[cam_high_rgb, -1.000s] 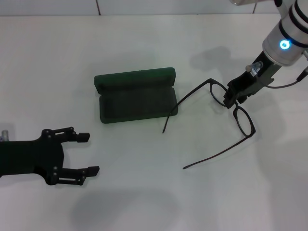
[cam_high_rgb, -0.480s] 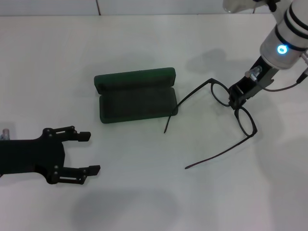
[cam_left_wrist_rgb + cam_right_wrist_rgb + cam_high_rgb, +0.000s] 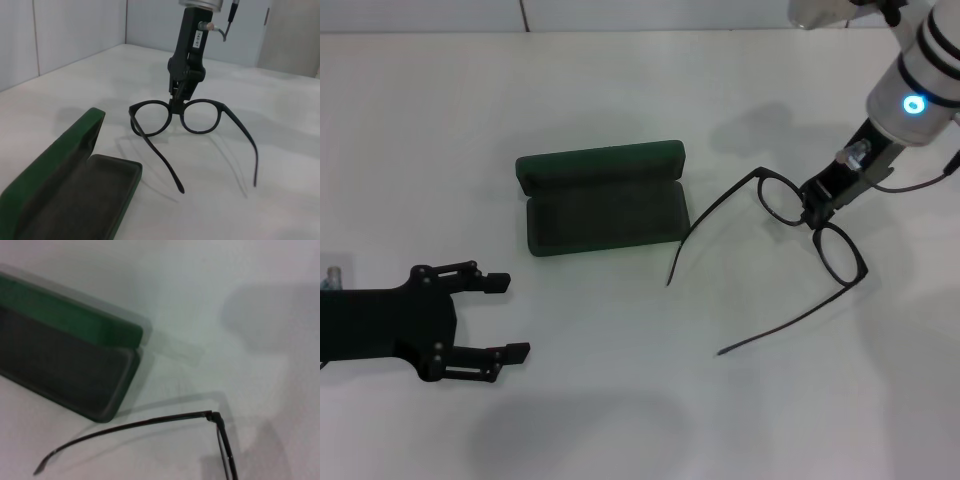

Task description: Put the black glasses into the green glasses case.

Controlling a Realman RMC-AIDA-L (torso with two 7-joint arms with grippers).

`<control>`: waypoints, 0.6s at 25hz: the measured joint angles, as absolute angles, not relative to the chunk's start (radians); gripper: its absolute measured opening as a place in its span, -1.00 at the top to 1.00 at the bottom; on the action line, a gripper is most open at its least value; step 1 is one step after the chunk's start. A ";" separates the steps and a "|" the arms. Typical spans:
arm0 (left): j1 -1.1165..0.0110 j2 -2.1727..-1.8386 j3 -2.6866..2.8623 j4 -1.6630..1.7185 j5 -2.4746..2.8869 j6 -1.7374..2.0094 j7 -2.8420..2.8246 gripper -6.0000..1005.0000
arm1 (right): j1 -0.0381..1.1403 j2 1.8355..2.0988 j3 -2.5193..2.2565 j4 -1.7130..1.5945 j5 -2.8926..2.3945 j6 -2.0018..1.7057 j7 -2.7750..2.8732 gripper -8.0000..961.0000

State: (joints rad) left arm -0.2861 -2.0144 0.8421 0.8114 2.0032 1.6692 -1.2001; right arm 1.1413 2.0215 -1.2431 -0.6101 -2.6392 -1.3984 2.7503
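Right gripper (image 3: 817, 212) pinched on the bridge of the glasses (image 3: 800, 225), both temples unfolded and trailing toward the robot. Case (image 3: 603, 199) lies open on the table (image 3: 620, 90), left of this gripper, apart from the frame. Left gripper (image 3: 498, 318) parked near-left, fingers spread wide.

Head view: looks down from above on the whole table (image 3: 620, 100).
Left wrist view: low and level, facing across toward the right gripper (image 3: 176, 97).
Right wrist view: close, angled down.
Shared: green glasses case (image 3: 603, 198) and black glasses (image 3: 790, 235) show in all three.
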 joint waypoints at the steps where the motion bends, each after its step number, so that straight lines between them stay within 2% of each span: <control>1: -0.285 -2.015 0.842 0.811 2.003 1.670 -1.201 -0.76 | 1.131 2.020 -1.239 -0.628 -2.638 -1.411 2.737 0.87; 10: -0.278 -2.027 0.842 0.806 1.993 1.723 -1.218 -0.76 | 1.002 2.011 -1.128 -0.842 -2.568 -1.512 2.562 0.87; 15: -0.317 -2.031 0.842 0.731 1.993 1.727 -1.222 -0.76 | 0.923 2.001 -0.966 -0.863 -2.442 -1.486 2.414 0.87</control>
